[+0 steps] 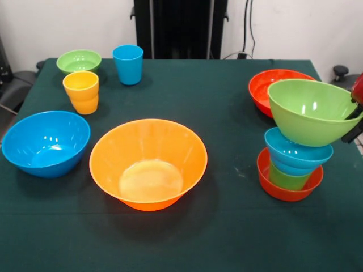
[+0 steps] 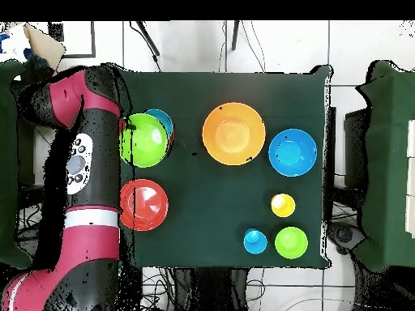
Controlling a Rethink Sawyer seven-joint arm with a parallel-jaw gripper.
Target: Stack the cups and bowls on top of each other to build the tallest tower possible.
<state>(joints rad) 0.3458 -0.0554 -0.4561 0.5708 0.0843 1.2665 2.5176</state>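
Note:
At the right stands the tower [image 1: 292, 170]: a small red-orange bowl [image 1: 278, 190] lowest, a green cup [image 1: 286, 178] in it, then a blue bowl [image 1: 298, 153]. A large green bowl [image 1: 309, 110] sits tilted on top. My gripper [image 1: 350, 122] comes in from the right edge and is shut on this bowl's rim, one finger inside and one outside. From overhead, the green bowl [image 2: 144, 139] covers most of the tower, and the gripper [image 2: 124, 134] is at its left rim. Loose on the table are a yellow-orange cup [image 1: 81, 90] and a blue cup [image 1: 128, 64].
A large orange bowl [image 1: 147, 164] sits at the centre front and a blue bowl [image 1: 46, 143] at the left. A small green bowl [image 1: 79, 60] stands far left. A wide red bowl [image 1: 264, 90] lies behind the tower. The arm [image 2: 81, 162] runs along the table's side.

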